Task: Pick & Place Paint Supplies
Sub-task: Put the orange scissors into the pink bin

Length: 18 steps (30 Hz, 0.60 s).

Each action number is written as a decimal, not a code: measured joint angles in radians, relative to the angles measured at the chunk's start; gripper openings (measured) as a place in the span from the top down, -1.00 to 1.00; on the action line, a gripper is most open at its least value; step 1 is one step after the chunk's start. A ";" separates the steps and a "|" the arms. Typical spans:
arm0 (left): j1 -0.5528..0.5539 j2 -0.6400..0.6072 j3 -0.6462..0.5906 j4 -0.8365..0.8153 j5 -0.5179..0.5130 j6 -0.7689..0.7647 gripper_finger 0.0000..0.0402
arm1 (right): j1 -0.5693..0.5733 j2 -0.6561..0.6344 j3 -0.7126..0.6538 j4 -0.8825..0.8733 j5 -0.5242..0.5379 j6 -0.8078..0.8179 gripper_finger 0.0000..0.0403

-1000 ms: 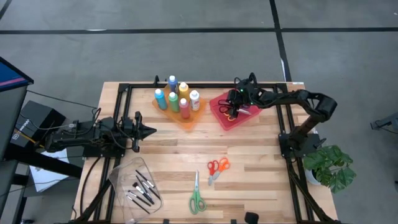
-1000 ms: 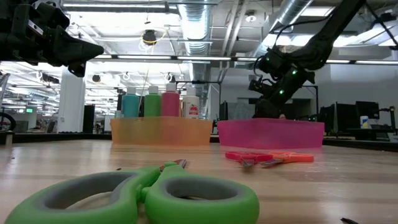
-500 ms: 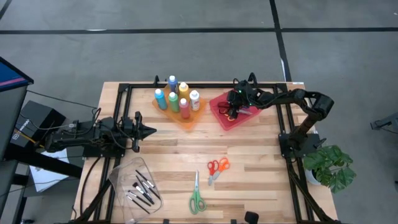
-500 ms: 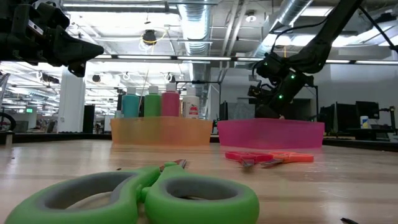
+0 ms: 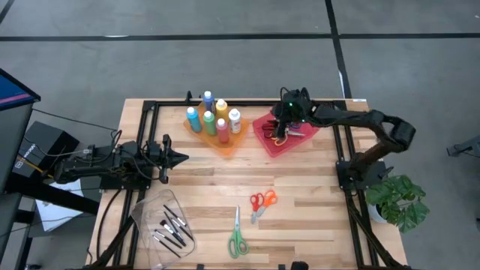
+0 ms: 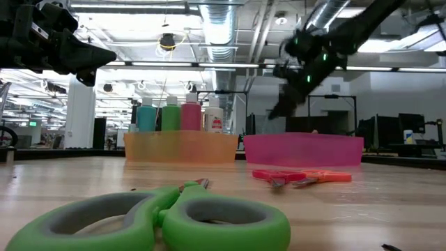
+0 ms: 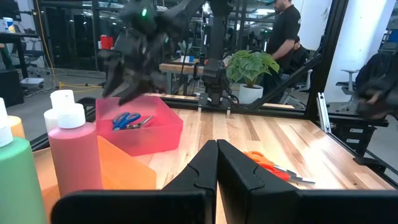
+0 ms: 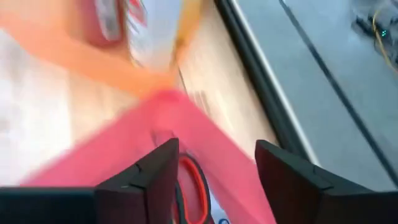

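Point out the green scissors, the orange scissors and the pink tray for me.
green scissors [image 5: 238,241], high view, on the handle loops.
orange scissors [image 5: 262,201], high view, on the handle loops.
pink tray [image 6: 334,149], low view, on its front wall.

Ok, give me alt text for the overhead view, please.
Right gripper hovers open over the pink tray holding scissors. Left gripper waits shut at table's left; red scissors, green scissors, brushes lie nearer.

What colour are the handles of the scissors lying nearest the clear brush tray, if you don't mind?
Green handles on the scissors, clearest in the low view.
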 joint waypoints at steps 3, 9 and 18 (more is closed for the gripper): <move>0.000 0.000 0.000 0.000 0.000 0.000 1.00 | 0.045 -0.080 0.051 -0.088 0.000 -0.002 -0.08; 0.000 0.000 0.000 0.000 0.000 0.000 1.00 | 0.209 -0.234 0.105 -0.202 -0.001 0.000 -0.03; 0.000 0.000 0.000 0.000 0.000 0.000 1.00 | 0.557 -0.248 0.105 -0.360 0.068 0.128 0.10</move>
